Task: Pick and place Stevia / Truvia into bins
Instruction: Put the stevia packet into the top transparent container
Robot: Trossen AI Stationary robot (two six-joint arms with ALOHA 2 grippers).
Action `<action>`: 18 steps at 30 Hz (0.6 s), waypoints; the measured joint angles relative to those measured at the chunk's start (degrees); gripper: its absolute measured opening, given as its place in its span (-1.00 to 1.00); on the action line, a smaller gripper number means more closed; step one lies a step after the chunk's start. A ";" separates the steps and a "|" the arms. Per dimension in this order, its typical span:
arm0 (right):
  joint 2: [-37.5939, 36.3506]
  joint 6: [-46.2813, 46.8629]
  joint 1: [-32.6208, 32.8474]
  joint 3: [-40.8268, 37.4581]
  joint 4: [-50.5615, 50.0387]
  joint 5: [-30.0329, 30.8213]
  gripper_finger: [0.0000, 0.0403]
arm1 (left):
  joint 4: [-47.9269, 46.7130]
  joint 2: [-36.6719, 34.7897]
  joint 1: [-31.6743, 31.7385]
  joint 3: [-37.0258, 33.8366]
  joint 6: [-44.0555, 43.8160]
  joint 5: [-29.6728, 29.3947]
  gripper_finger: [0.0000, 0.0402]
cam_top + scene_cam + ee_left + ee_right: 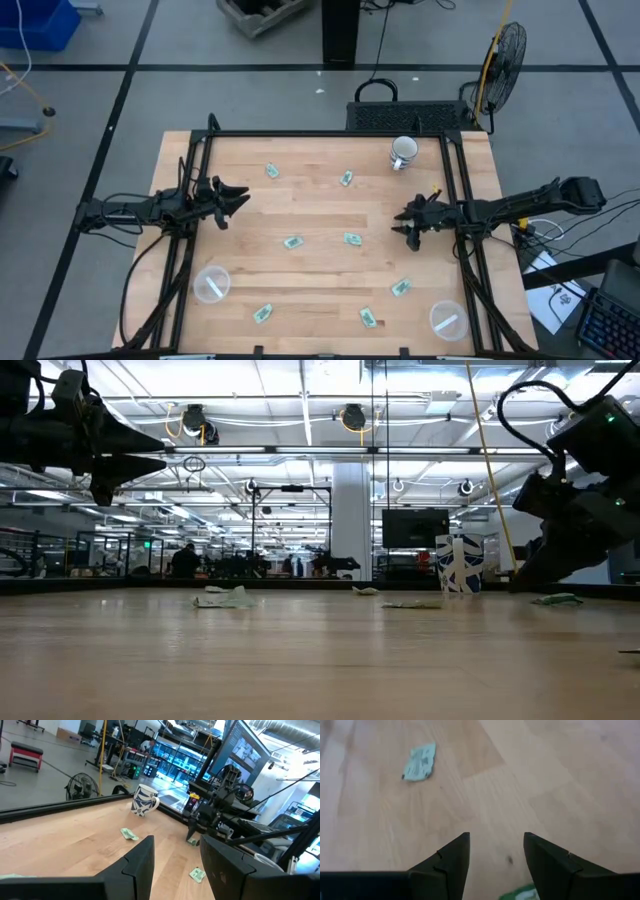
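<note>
The wooden table (320, 300) holds two clear bins, one near-left (211, 284) and one near-right (448, 320), each with a white strip but no sachet. The left gripper (240, 200) hovers at the left side, fingers parted, empty. The right gripper (405, 222) hangs low at the right, open, empty. Green sachets (292, 242) lie scattered between them; a mug (403, 153) stands far right.

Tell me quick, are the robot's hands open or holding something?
Left hand: open, holding nothing, above the table.
Right hand: open, holding nothing, low over the wood.
</note>
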 joint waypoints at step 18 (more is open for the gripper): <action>-4.65 14.76 0.15 6.18 10.53 -27.12 -0.23 | 0.03 0.00 0.00 -0.02 0.05 -0.02 -0.19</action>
